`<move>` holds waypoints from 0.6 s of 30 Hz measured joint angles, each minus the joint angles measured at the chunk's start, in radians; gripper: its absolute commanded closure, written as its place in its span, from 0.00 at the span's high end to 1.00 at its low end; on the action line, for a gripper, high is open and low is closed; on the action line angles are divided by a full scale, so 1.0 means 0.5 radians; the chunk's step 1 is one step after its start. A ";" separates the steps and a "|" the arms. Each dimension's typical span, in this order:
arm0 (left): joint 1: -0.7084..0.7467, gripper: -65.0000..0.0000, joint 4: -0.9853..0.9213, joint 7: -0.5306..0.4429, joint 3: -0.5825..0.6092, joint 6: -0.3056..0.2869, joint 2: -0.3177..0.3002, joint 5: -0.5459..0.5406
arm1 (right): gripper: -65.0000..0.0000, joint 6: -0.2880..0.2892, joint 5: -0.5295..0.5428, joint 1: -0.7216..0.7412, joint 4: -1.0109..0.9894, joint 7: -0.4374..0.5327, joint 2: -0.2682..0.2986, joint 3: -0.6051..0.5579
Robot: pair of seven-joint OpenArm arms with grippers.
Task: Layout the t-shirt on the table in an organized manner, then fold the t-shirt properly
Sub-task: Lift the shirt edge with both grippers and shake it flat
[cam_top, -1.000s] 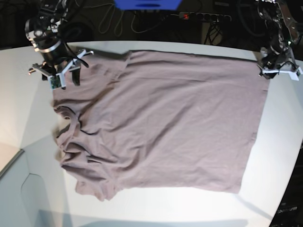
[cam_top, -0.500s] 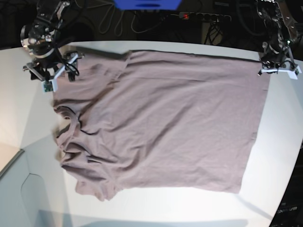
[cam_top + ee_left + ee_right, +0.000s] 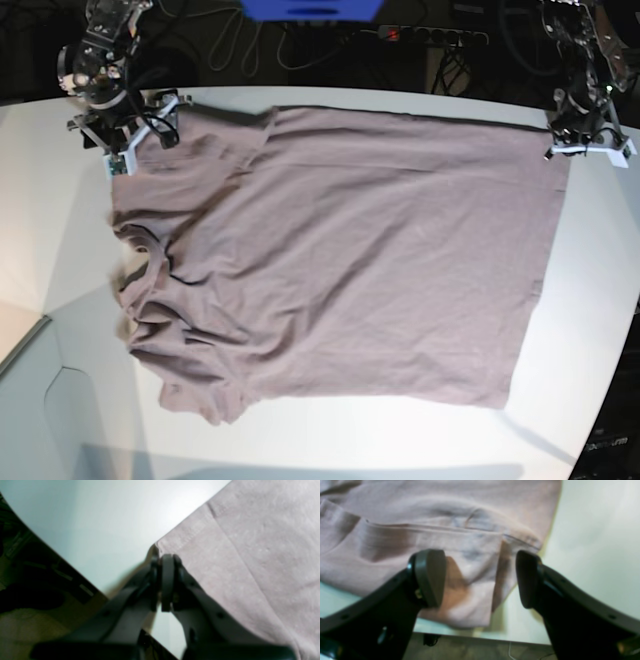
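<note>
The mauve-grey t-shirt [image 3: 340, 250] lies spread on the white table [image 3: 40, 200], with its neck and rumpled sleeves to the left and its hem to the right. My left gripper [image 3: 578, 150] sits at the far hem corner. In the left wrist view its jaws [image 3: 166, 560] are shut on that corner of the t-shirt [image 3: 250, 542], close to the table's edge [image 3: 100, 517]. My right gripper [image 3: 140, 125] hovers over the far left sleeve. Seen from the right wrist, it [image 3: 478, 580] is wide open above the sleeve [image 3: 445, 530], holding nothing.
A blue object [image 3: 312, 8], a power strip [image 3: 430, 35] and cables lie in the dark beyond the table's far edge. The table's curved edge runs close behind both grippers. At the near left a lower surface [image 3: 30, 340] meets the table.
My left gripper closed on the hem corner. The right gripper opened wider and moved back over the far left sleeve. The shirt itself has hardly shifted.
</note>
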 measured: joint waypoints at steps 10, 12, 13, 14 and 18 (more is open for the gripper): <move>0.006 0.00 0.011 0.005 -0.002 -0.001 0.008 0.000 | 0.03 0.000 0.004 -0.007 0.007 0.001 0.001 0.001; 0.007 0.00 0.011 0.006 -0.002 0.000 0.007 0.000 | 0.00 0.001 0.004 -0.008 0.007 0.000 0.001 0.003; 0.007 0.00 0.011 0.006 -0.002 0.000 0.007 0.000 | 0.00 0.001 0.003 -0.008 0.007 0.000 0.001 0.007; 0.007 0.00 0.011 0.006 -0.002 0.000 0.007 0.000 | 0.00 0.001 0.003 -0.008 0.008 0.000 0.001 0.007; 0.008 0.00 0.013 0.007 -0.002 0.000 0.008 -0.001 | 0.00 0.001 0.000 -0.054 0.133 0.002 -0.001 0.013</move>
